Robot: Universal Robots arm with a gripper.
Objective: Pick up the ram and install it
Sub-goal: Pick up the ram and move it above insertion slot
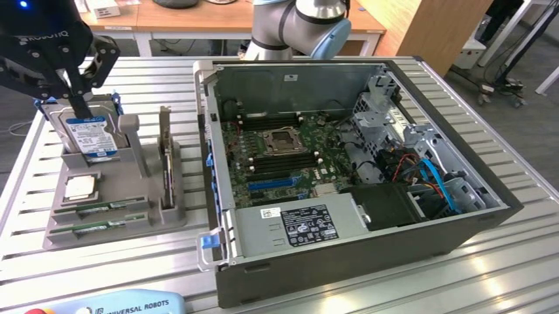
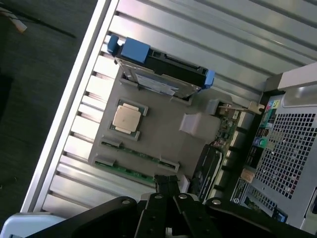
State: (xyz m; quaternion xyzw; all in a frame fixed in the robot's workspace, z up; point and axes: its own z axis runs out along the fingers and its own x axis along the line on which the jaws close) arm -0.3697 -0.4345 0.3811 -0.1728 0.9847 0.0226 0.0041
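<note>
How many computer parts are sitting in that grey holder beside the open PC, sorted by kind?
Ram sticks: 2
Hard drive: 1
Processor chip: 1
Upright circuit card: 1
Total: 5

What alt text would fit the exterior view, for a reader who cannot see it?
A black gripper, shut and empty, hangs above a grey holder with two ram sticks, beside an open computer case on a slatted metal table.
</note>
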